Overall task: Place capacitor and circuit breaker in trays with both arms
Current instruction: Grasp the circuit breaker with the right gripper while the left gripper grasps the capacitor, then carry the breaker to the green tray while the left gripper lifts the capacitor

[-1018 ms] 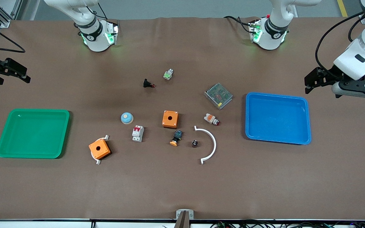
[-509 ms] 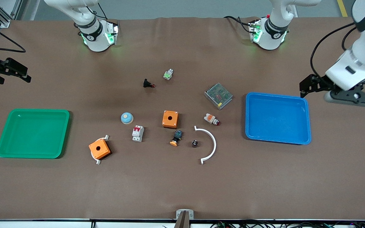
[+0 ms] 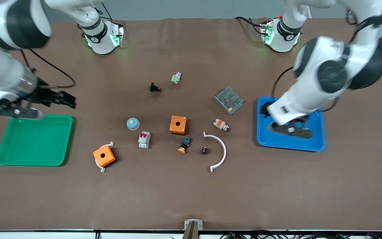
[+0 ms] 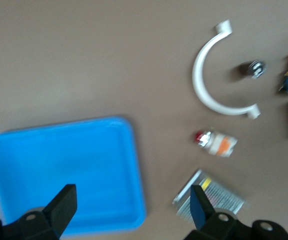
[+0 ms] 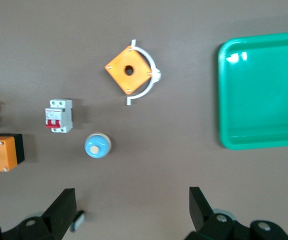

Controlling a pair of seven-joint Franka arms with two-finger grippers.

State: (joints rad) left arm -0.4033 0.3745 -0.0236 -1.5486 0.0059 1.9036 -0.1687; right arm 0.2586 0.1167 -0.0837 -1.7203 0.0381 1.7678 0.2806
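The capacitor (image 3: 204,150), a tiny black cylinder, lies on the table inside a white arc (image 3: 219,151); it also shows in the left wrist view (image 4: 251,69). The circuit breaker (image 3: 144,139), white-grey with red levers, stands just nearer the camera than a blue dome (image 3: 133,123); it also shows in the right wrist view (image 5: 59,116). My left gripper (image 3: 265,111) is open and empty over the blue tray (image 3: 313,146), its jaws (image 4: 130,207) wide apart. My right gripper (image 3: 65,99) is open and empty over the table beside the green tray (image 3: 2,156), also seen in its own view (image 5: 130,210).
Two orange boxes (image 3: 178,124) (image 3: 104,156), a black push-button with an orange cap (image 3: 184,145), a white-orange part with a red tip (image 3: 221,125), a metal mesh unit (image 3: 228,100), a small black part (image 3: 155,88) and a green-white part (image 3: 176,78) lie mid-table.
Both arms have swung inward. The left gripper moved from outside the blue tray to over it. The right gripper moved from the table's end to beside the green tray.
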